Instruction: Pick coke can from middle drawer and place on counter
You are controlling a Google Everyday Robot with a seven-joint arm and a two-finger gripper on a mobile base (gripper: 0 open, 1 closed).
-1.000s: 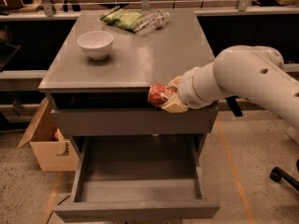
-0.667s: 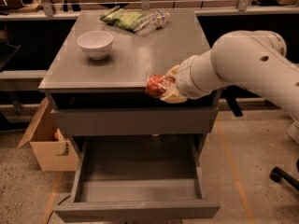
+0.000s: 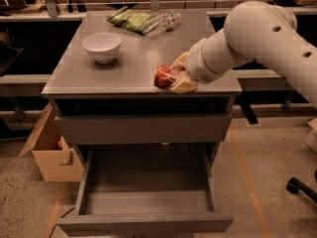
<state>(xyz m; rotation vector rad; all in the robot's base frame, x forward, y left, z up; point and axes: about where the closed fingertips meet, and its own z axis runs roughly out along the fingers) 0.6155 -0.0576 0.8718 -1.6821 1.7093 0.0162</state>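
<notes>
My gripper is shut on the red coke can. It holds the can on its side over the front edge of the grey counter, right of centre. I cannot tell whether the can touches the surface. The white arm reaches in from the upper right. The middle drawer is pulled open below and nothing shows inside it.
A white bowl stands at the counter's back left. A green snack bag and a clear plastic bottle lie at the back. A cardboard box sits on the floor left of the cabinet. A chair caster is at the right.
My gripper has carried the coke can up and to the left, from in front of the cabinet's top edge to over the counter's front edge.
</notes>
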